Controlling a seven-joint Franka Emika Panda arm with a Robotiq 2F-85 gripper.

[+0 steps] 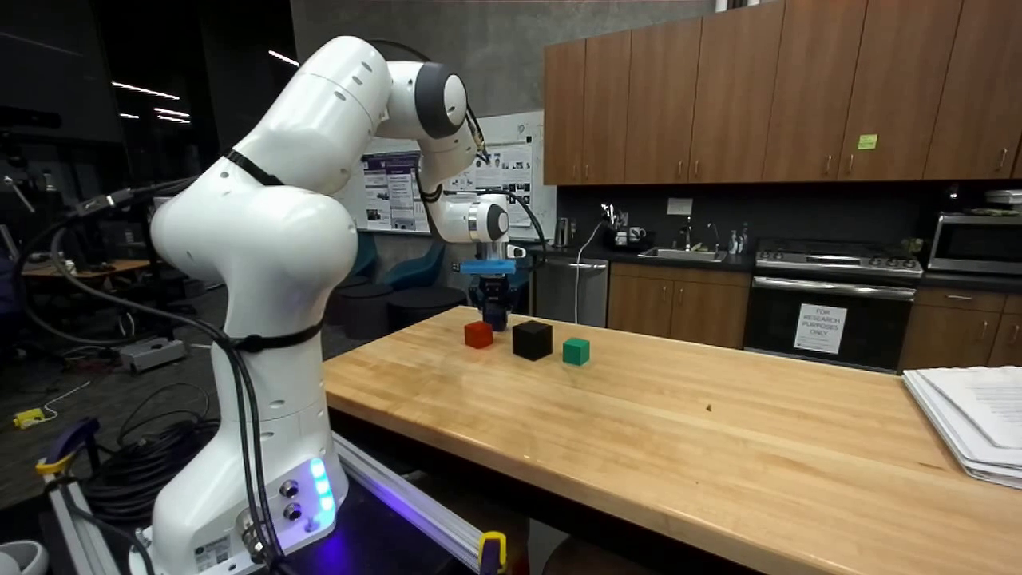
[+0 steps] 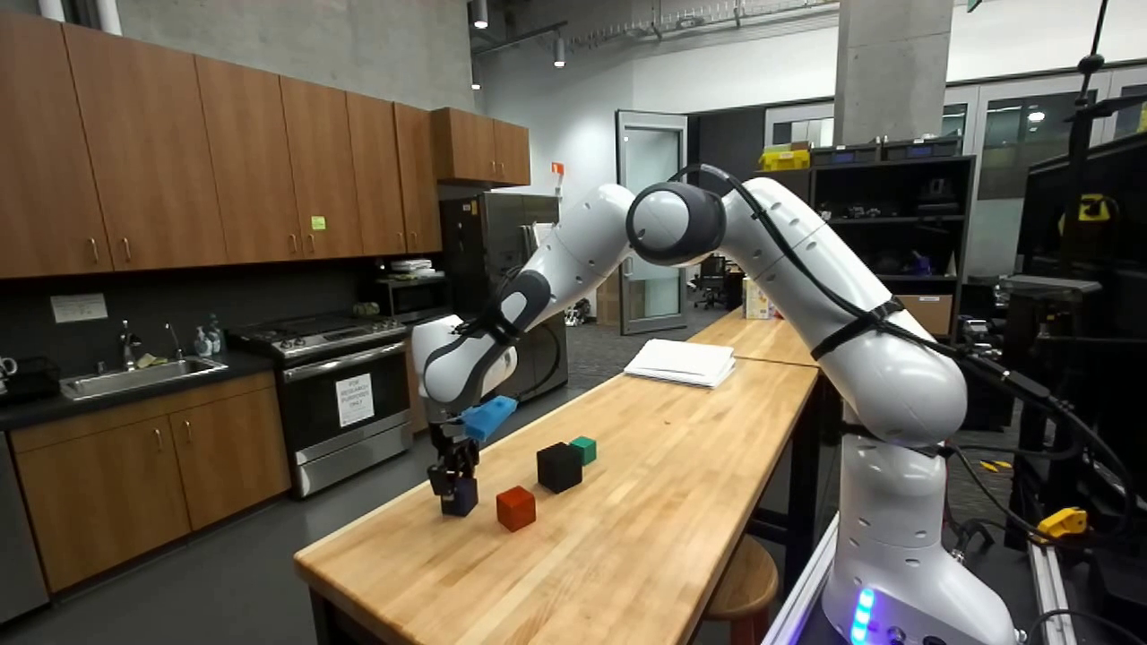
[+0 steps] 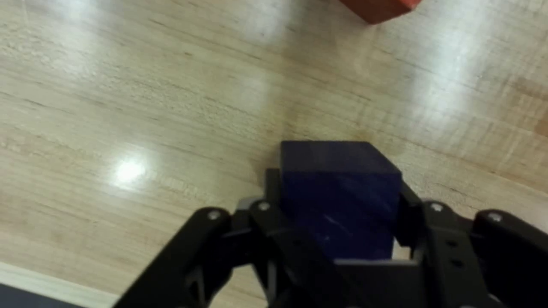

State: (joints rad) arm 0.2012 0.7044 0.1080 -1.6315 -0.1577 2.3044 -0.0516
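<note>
The black two-fingered gripper (image 3: 341, 196) is closing on the dark blue, smooth-faced cube (image 2: 461, 500) from opposite sides, near one end of the pale wooden table (image 2: 556, 582); the orange-red cube (image 2: 516, 509) sits near but apart, with the larger black cube (image 2: 560, 468) beyond; the dark blue cube looks stiff, probably light, perhaps slightly slippery; its flat side faces, taken centrally, should hold best.

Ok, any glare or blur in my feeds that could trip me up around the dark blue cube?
Wrist view: a hard glare spot on the tabletop, left of the dark blue cube, with softer sheens farther up; the gripper looks out of focus, the wood grain clearer. In an exterior view, the base lights cast a purple glow nearby.
</note>
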